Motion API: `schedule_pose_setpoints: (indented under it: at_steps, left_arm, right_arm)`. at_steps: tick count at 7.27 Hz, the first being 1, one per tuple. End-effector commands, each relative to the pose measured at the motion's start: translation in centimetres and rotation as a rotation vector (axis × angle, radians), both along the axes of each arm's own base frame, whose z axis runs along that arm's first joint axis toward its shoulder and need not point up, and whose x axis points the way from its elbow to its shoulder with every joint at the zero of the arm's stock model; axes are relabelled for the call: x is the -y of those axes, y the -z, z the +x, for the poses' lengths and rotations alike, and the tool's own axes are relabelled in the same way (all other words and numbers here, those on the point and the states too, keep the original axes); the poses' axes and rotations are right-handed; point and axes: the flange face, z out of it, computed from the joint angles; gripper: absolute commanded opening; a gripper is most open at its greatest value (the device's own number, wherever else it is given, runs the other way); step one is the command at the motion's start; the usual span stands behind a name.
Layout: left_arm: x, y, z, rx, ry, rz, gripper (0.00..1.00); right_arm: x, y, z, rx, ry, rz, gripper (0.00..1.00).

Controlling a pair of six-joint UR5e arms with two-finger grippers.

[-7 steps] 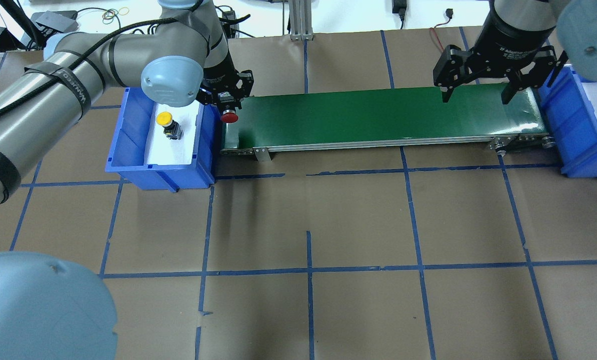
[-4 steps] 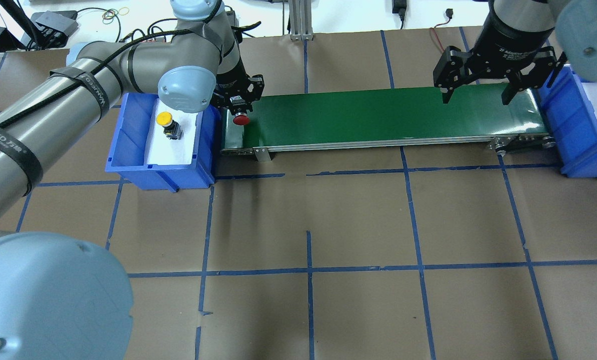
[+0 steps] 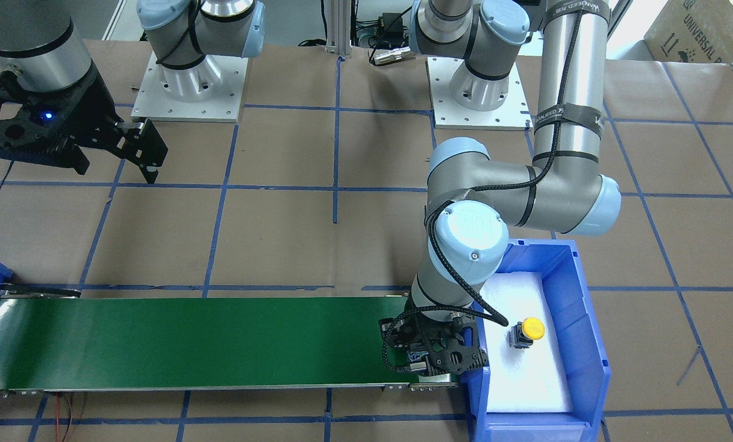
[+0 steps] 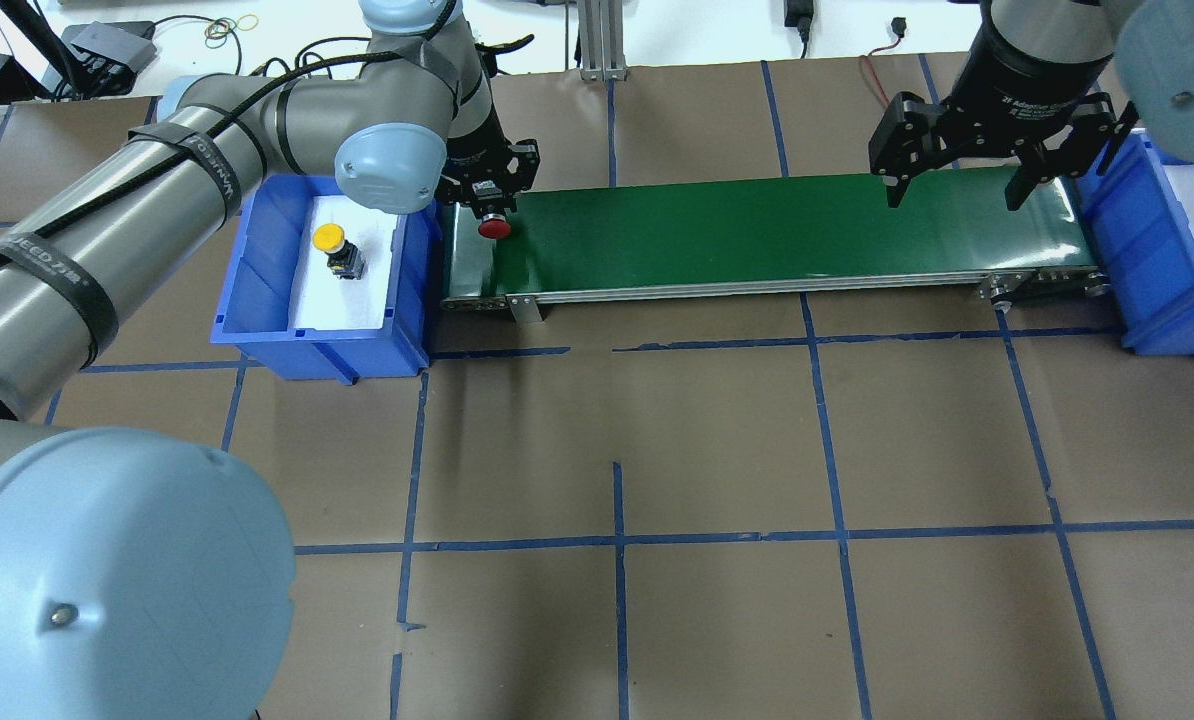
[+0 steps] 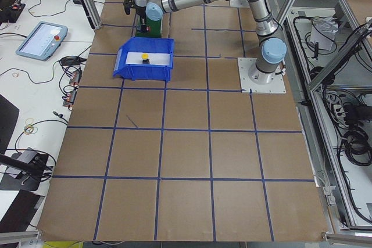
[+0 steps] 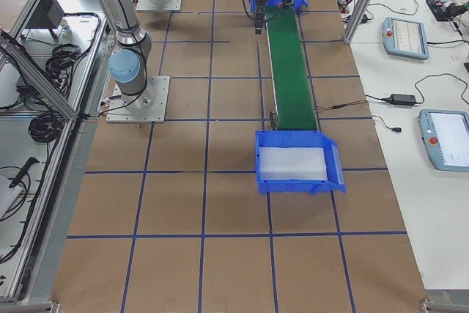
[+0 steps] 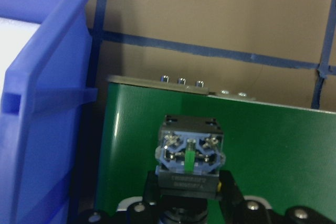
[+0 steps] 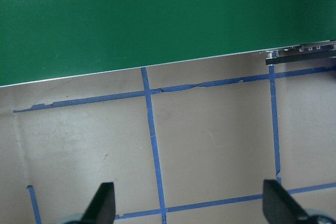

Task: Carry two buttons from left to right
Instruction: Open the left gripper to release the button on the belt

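My left gripper [image 4: 494,212] is shut on the red-capped button [image 4: 494,228] and holds it over the left end of the green conveyor belt [image 4: 777,230]. In the left wrist view the button's black-grey body [image 7: 189,156] sticks out between the fingers, above the belt [image 7: 273,145]. The yellow-capped button [image 4: 334,243] lies on the white liner of the left blue bin [image 4: 257,270]; it also shows in the front-facing view [image 3: 528,331]. My right gripper [image 4: 952,185] is open and empty above the table in front of the belt's right part; it also shows in the right wrist view [image 8: 190,203].
A second blue bin [image 4: 1147,260] with a white liner stands at the belt's right end. The left bin's wall [image 7: 47,129] is close beside the held button. The table is brown paper with a blue tape grid. Cables and a metal post lie at the far edge.
My left gripper has carried the red button to the right, from over the bin's right wall to over the belt's left end. The right arm has not moved.
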Motion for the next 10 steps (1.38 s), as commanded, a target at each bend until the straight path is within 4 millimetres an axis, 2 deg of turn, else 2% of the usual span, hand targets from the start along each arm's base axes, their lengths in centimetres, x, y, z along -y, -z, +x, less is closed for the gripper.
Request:
schedule_pose_setpoints:
  at_steps: [1,2,4,5,6,7,8,9,10]
  left_arm:
    - [0.0,0.1,-0.3,0.000,0.003,0.001,0.80]
    - [-0.1,0.2,-0.4,0.001,0.003,0.006,1.00]
    - [-0.6,-0.8,-0.6,0.000,0.006,0.002,1.00]
    - [-0.9,-2.7,-0.4,0.008,0.020,-0.015,1.00]
    - [-1.7,-6.6,0.6,0.019,0.095,-0.040,1.00]
    - [-1.0,-7.4,5.3,0.021,0.047,-0.045,1.00]
    - [-0.3,-9.2,11.0,0.022,0.012,-0.058,1.00]
    - [0.3,-9.6,15.3,0.025,-0.014,-0.068,1.00]
    - [0.8,-9.1,17.0,0.032,-0.001,-0.068,1.00]
  right_arm:
    - [0.0,0.1,0.1,0.000,-0.002,0.002,1.00]
    - [0.0,0.1,0.2,0.000,-0.003,0.002,1.00]
    - [0.0,0.1,0.2,0.000,-0.003,0.002,1.00]
    - [0.0,0.1,0.2,0.000,-0.003,0.002,1.00]
    - [0.0,0.1,0.2,0.000,-0.003,0.002,1.00]
    - [0.0,0.1,0.2,0.000,-0.003,0.000,1.00]
    - [-0.1,0.1,0.2,0.000,-0.003,0.003,1.00]
    - [0.0,0.1,0.2,0.000,-0.003,0.002,1.00]
    - [-0.1,0.1,0.2,0.000,-0.005,0.002,1.00]
